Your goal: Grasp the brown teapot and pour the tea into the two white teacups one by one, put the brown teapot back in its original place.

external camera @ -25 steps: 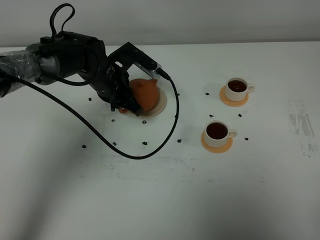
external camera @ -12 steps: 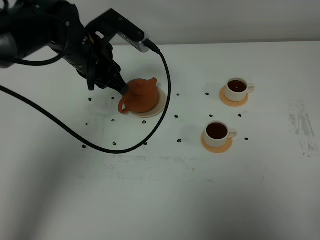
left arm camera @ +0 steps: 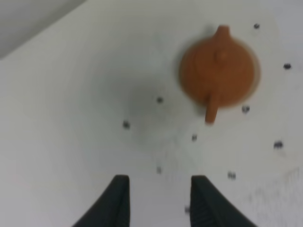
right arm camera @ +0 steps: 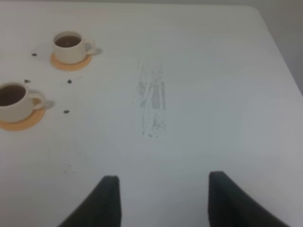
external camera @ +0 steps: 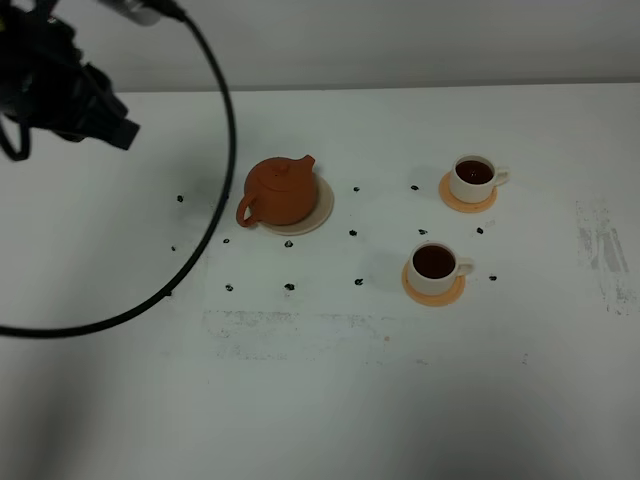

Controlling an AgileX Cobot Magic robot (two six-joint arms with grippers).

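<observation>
The brown teapot (external camera: 282, 192) stands upright on its cream saucer (external camera: 323, 212), free of any grip; the left wrist view shows the teapot (left arm camera: 218, 71) from above, blurred. Both white teacups (external camera: 472, 178) (external camera: 435, 265) hold dark tea (external camera: 433, 261) and sit on orange coasters. My left gripper (external camera: 118, 128) hangs high at the far left, well away from the pot. In its wrist view the left gripper (left arm camera: 159, 189) is open and empty. My right gripper (right arm camera: 163, 189) is also open with nothing between its fingers, to the right of the cups (right arm camera: 70, 46) (right arm camera: 14, 100).
A black cable (external camera: 222, 190) from the left arm loops over the table just left of the teapot. Small black marks dot the white tabletop around the pot and cups. Grey scuff marks (external camera: 600, 245) lie near the right edge.
The left arm has pulled up and away from the teapot toward the far left corner. The teapot stays on its saucer, and its handle now shows uncovered.
</observation>
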